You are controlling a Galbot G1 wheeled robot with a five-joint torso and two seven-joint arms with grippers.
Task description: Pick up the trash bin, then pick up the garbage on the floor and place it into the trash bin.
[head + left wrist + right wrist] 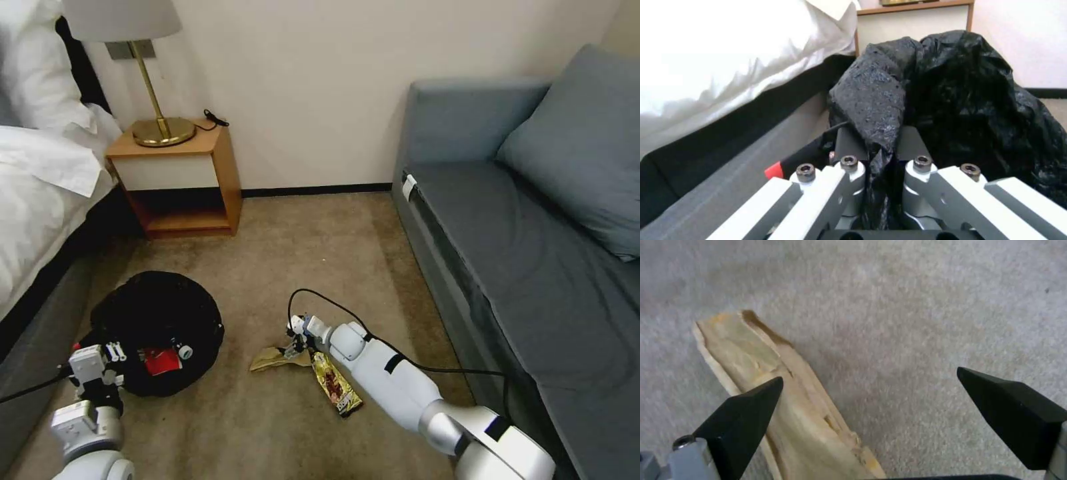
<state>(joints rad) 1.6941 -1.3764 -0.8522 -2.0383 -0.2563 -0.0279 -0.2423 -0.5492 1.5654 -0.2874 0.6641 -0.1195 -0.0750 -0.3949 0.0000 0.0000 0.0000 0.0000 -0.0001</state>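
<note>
A brass lamp (157, 100) stands on a wooden nightstand (179, 180) against the wall, between a bed (40, 173) with white bedding and a grey sofa (527, 267) bearing a cushion (580, 147). Beige carpet (300, 247) covers the floor.

Even, soft indoor light; bedding (720, 50) blown out, wrist views slightly blurry w/ soft shadows.

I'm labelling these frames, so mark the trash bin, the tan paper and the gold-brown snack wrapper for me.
trash bin (160, 313): head view, on its black bag lining.
tan paper (760, 373): right wrist view, on its creased middle.
gold-brown snack wrapper (335, 385): head view, on its printed middle.
</note>
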